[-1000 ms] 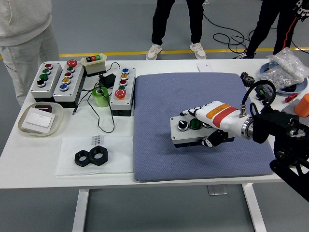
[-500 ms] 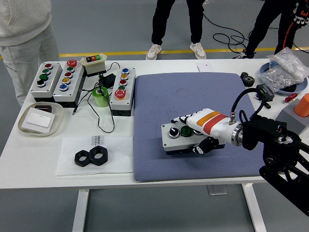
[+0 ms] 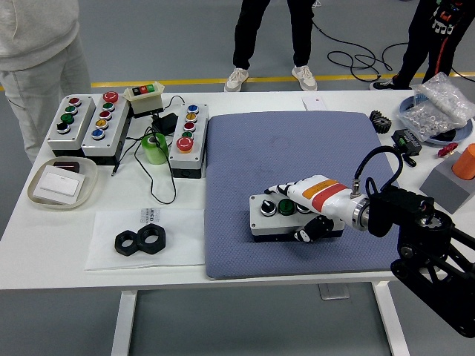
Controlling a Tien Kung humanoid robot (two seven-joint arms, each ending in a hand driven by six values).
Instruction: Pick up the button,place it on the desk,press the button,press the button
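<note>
Right hand (image 3: 308, 202) clamped on grey rectangular button box (image 3: 273, 216), flat on the blue-grey padded mat (image 3: 297, 148).
Its long axis runs left-right, buttons facing up; three more grey button boxes (image 3: 188, 141) stand well apart at far left, off the mat.
</note>
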